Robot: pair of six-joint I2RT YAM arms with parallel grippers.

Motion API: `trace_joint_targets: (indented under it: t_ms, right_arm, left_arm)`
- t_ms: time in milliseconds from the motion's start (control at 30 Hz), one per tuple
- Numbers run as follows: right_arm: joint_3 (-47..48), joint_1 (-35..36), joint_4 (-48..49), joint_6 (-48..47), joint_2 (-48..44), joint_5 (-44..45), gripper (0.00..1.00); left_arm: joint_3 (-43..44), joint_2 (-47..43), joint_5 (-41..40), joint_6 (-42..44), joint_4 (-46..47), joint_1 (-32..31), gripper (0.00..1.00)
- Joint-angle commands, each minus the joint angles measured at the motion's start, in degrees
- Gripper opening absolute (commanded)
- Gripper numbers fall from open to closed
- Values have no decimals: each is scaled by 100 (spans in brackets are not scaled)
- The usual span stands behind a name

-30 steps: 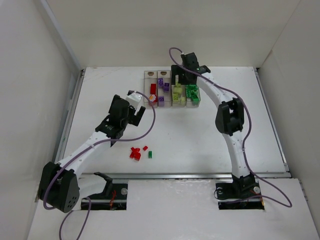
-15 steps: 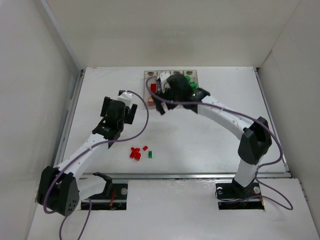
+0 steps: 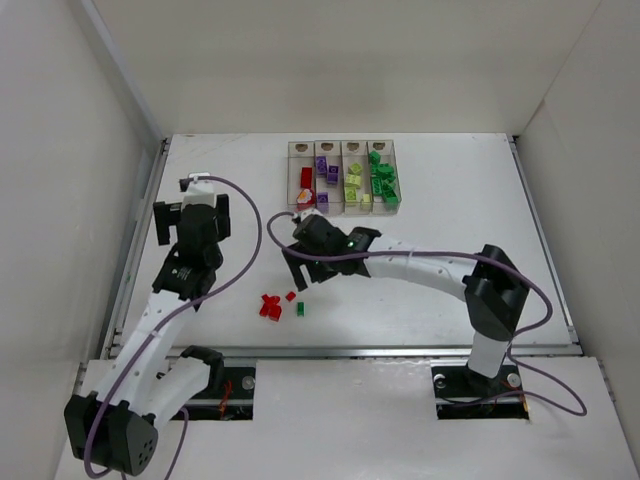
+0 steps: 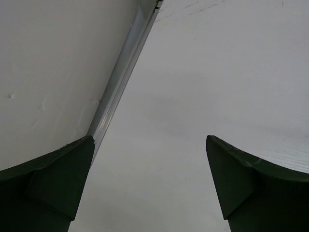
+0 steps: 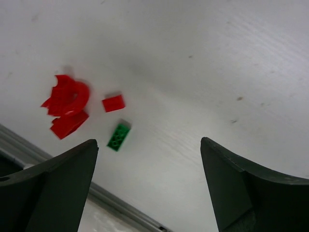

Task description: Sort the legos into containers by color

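Four joined clear bins (image 3: 342,146) stand at the back, holding red, purple, yellow-green and green legos. Loose on the table are a clump of red legos (image 3: 269,306), a small red lego (image 3: 291,296) and a green lego (image 3: 300,309). They also show in the right wrist view: red clump (image 5: 67,106), small red lego (image 5: 113,103), green lego (image 5: 119,137). My right gripper (image 3: 303,262) is open and empty, just above and behind these pieces. My left gripper (image 3: 190,205) is open and empty, over bare table near the left wall.
White walls enclose the table on the left, back and right. A metal rail (image 4: 123,72) runs along the left edge, close to my left gripper. Another rail (image 3: 340,350) runs along the near edge.
My right arm has swung from the bins down toward the loose legos near the front. My left arm has moved left and back toward the left wall.
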Motion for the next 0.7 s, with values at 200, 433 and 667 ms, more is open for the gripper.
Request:
trace_joint_targets:
  t_ms: [200,433,667]
  right_arm:
    - [-579,523,899,1605,328,43,81]
    - [69,822,725,1544,1179,324,63]
    - [-113,875,453,1728,1164,535,58]
  left_arm:
    - [487,-538,169,8,-609,105,100]
    - [426,-890,291,-151,-951,105,100]
    - [302,-1005,292,-151,-952,105,100]
